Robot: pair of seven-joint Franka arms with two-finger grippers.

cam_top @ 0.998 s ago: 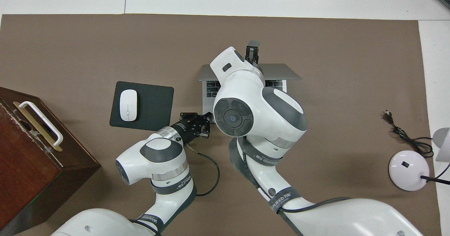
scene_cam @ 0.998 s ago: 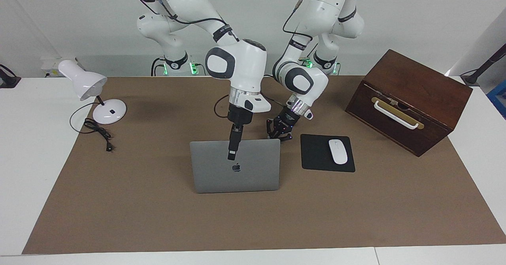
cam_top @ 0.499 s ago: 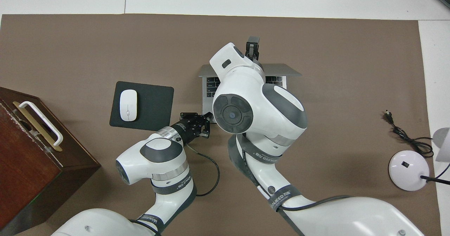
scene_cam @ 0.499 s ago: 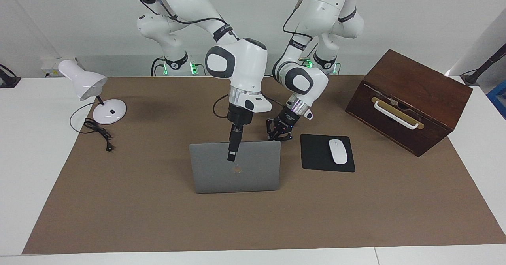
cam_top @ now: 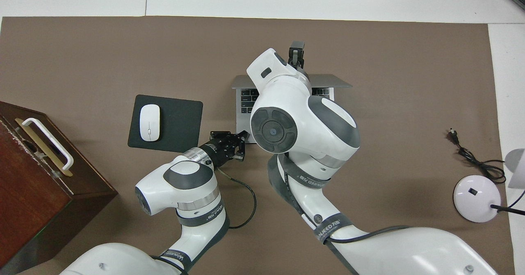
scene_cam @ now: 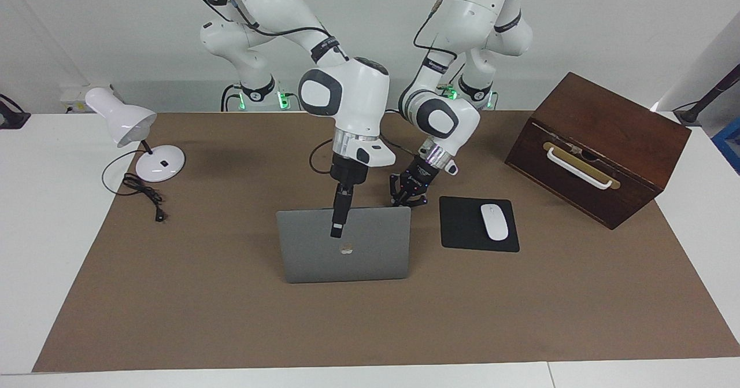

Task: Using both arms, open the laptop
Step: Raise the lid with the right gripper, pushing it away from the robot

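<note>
The silver-grey laptop (scene_cam: 370, 255) stands open in the middle of the brown mat, its lid near upright with the logo side turned away from the robots. Its keyboard (cam_top: 246, 101) shows in the overhead view. My right gripper (scene_cam: 337, 229) hangs over the lid's top edge, one finger down the outer face, and is wide open; it also shows in the overhead view (cam_top: 296, 51). My left gripper (scene_cam: 409, 197) sits low at the base's corner toward the left arm's end, nearest the robots (cam_top: 233, 144).
A black mouse pad (scene_cam: 478, 224) with a white mouse (scene_cam: 494, 221) lies beside the laptop toward the left arm's end. A dark wooden box (scene_cam: 598, 148) stands past it. A white desk lamp (scene_cam: 139, 139) and its cord (scene_cam: 144, 194) are at the right arm's end.
My right gripper has moved slightly away from the robots with the lid, which has tilted a little further open. The left arm has not moved.
</note>
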